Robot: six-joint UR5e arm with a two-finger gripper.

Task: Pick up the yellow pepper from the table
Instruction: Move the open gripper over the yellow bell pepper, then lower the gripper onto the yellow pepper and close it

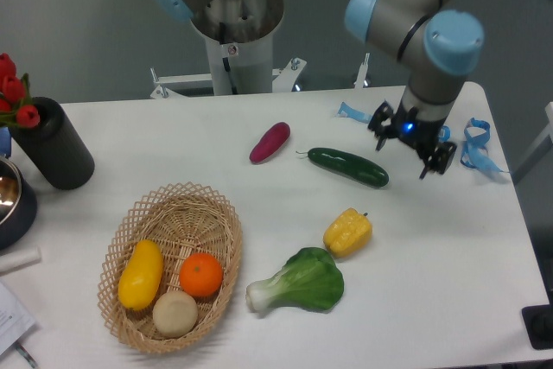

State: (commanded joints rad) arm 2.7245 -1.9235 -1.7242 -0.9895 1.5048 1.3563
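Setting: robotics lab / test bench, indoor. Evidence: industrial arm w/ blue joint caps (449, 41) on metal pedestal (235, 36) bolted behind a white desk (449, 283); plain grey wall, no home furnishings. Props look like plastic food: wicker basket (173, 270) w/ fruit, cucumber (348, 167), purple veg (270, 142), leafy green (298, 283). Misc.: black cylinder w/ red tulips (52, 144), blue tape scraps (478, 146), papers at left edge (10, 321).
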